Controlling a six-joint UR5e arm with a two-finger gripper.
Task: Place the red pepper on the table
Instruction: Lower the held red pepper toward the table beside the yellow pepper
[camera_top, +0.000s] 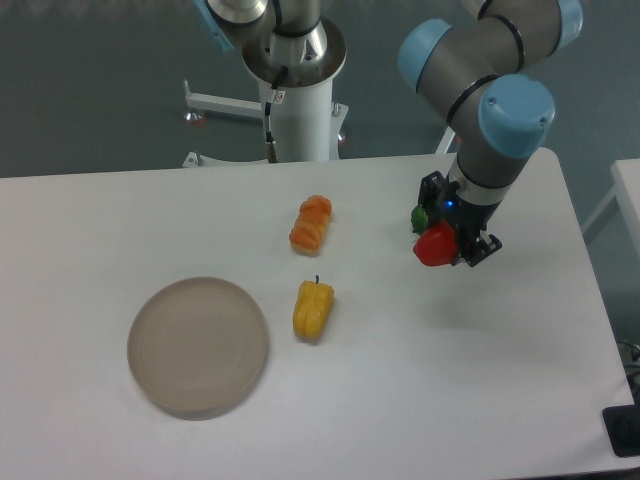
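Note:
The red pepper (434, 245) is glossy red with a separate green object behind it toward the upper left. It is held in my gripper (447, 238), which is shut on it at the right side of the white table (420, 400). The pepper hangs a little above the tabletop, with its shadow on the surface below and to the right. The black fingers (472, 246) partly cover the pepper's right side.
An orange lumpy pepper (311, 223) lies at the table's middle back. A yellow pepper (313, 309) lies just in front of it. A round grey-beige plate (198, 346) sits at the front left. The robot's white base column (297, 110) stands behind the table.

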